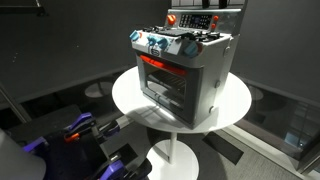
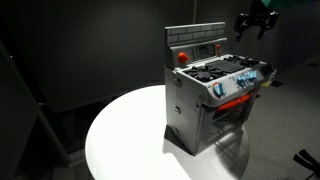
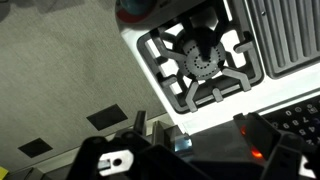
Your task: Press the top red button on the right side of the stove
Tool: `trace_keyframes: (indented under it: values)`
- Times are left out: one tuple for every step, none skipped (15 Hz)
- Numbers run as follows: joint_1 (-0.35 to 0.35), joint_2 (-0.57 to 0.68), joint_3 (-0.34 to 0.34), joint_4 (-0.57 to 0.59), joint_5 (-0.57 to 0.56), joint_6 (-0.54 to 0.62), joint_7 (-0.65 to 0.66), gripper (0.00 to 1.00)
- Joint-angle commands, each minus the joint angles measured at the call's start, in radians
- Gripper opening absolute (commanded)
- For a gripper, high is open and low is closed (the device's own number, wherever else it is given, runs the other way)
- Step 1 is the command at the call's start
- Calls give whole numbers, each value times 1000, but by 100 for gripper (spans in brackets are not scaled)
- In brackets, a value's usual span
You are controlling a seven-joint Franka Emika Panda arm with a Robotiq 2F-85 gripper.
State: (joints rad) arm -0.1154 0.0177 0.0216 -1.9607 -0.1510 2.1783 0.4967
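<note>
The silver-grey toy stove stands on a round white table in both exterior views; it also shows in an exterior view. Its silver-grey upright back panel carries a red button, seen too in an exterior view. My gripper hangs in the air above and beside the back panel, apart from the stove, with its fingers spread and empty. The wrist view looks down on the black burner grate and the white stove top. My dark fingers frame the bottom of that view.
The white table has bare surface around the stove, as an exterior view also shows. A ribbed grill plate lies beside the burner. Dark equipment with blue and red parts sits low beside the table. The floor is grey carpet.
</note>
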Motion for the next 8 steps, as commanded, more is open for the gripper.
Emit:
trace_keyframes:
  values:
    - [28, 0, -28, 3, 1, -3, -2, 100]
    - [29, -1, -29, 2, 1, -3, -2, 100]
    - [29, 8, -29, 9, -6, 1, 12, 100]
    - [30, 14, -31, 12, -1, 10, 12, 100]
    - [34, 22, -35, 16, 6, 15, 10, 100]
    - [37, 29, -39, 19, 5, 21, 15, 100]
    - [40, 37, -43, 24, 10, 29, 12, 100]
    - [43, 44, -45, 28, 10, 37, 15, 100]
